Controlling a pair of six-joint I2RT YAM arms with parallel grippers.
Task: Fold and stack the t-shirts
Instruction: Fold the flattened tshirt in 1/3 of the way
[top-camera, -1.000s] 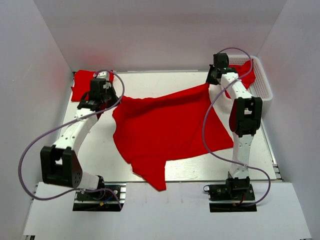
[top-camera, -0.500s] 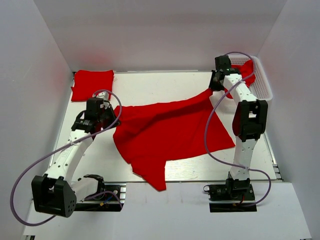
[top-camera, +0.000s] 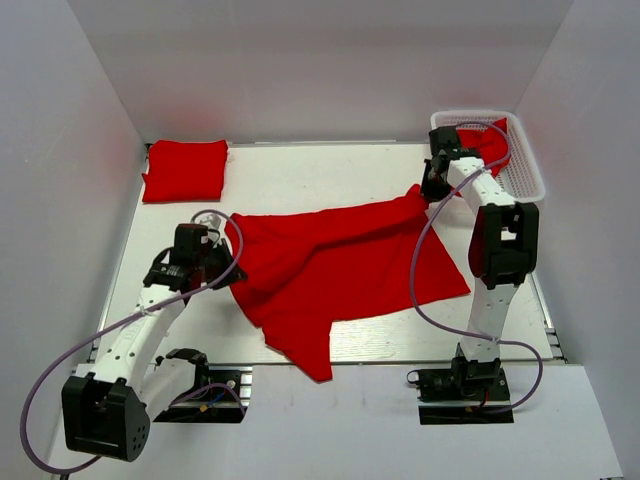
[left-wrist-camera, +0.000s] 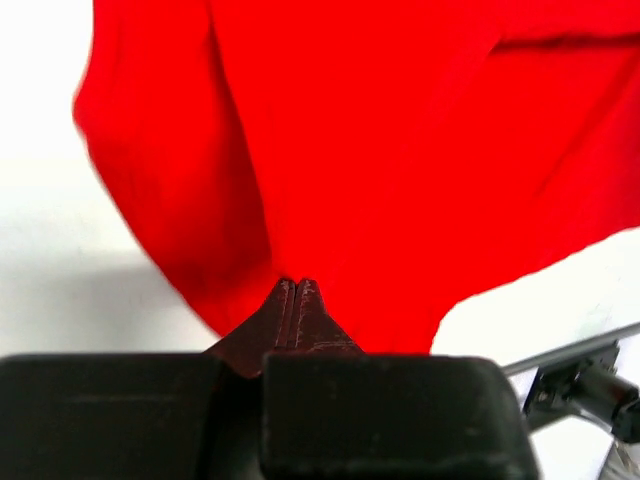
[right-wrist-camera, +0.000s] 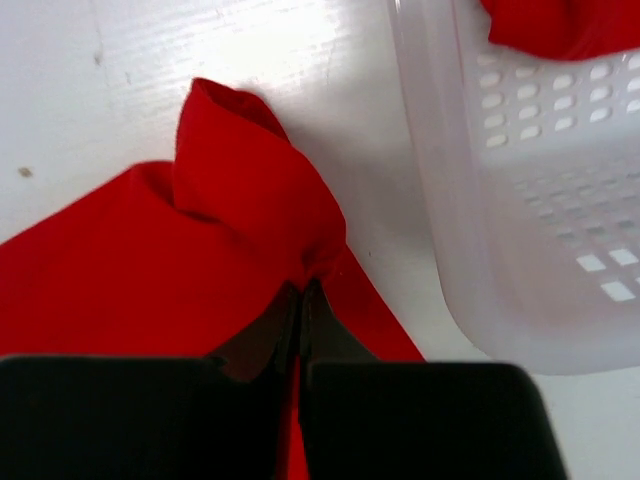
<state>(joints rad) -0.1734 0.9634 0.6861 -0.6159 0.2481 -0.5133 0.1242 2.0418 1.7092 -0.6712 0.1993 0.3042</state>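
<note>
A red t-shirt (top-camera: 340, 270) lies spread and creased across the middle of the table. My left gripper (top-camera: 222, 262) is shut on its left edge; the left wrist view shows the jaws (left-wrist-camera: 291, 290) pinched together on the red cloth (left-wrist-camera: 400, 150). My right gripper (top-camera: 428, 190) is shut on the shirt's far right corner, and the right wrist view shows the closed gripper (right-wrist-camera: 301, 290) biting a bunched fold (right-wrist-camera: 250, 190). A folded red t-shirt (top-camera: 186, 170) lies at the back left. Another red t-shirt (top-camera: 487, 138) sits in the basket.
A white mesh basket (top-camera: 525, 170) stands at the back right, close beside my right gripper; its wall fills the right of the right wrist view (right-wrist-camera: 520, 200). White walls close in the table on three sides.
My left gripper has pulled the shirt's left edge toward the near side, off the folded shirt. My right gripper has moved slightly nearer and lowered its corner. The shirt now lies flatter.
</note>
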